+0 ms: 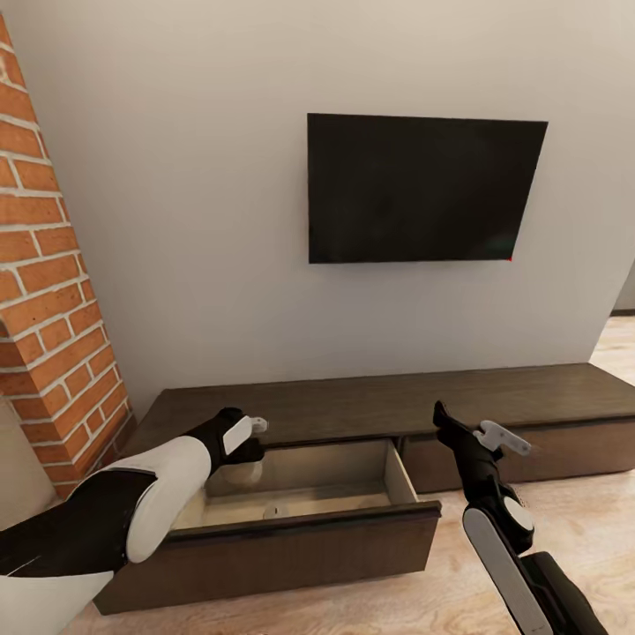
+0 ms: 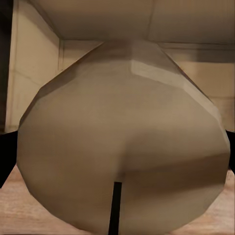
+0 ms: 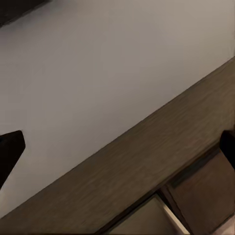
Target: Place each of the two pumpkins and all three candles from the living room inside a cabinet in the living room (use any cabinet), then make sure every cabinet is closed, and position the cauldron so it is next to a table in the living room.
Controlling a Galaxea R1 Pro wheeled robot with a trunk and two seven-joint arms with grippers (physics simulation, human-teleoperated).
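The cabinet (image 1: 370, 406) runs long and dark brown along the wall under the TV, with its left drawer (image 1: 300, 529) pulled out to show a pale wood inside. My left gripper (image 1: 240, 444) hangs over the drawer's left end. In the left wrist view a cream-white candle (image 2: 122, 137) with a dark wick lies close between the dark fingers (image 2: 4, 156), and the gripper is shut on it. A small pale object (image 1: 272, 511), too small to identify, rests on the drawer floor. My right gripper (image 1: 451, 425) is open and empty above the cabinet's front edge (image 3: 147, 161).
A red brick fireplace (image 1: 48, 291) stands at the left, close to the cabinet's end. A black TV (image 1: 423, 187) hangs on the grey wall above. Light wood floor (image 1: 582, 511) spreads to the right of the open drawer.
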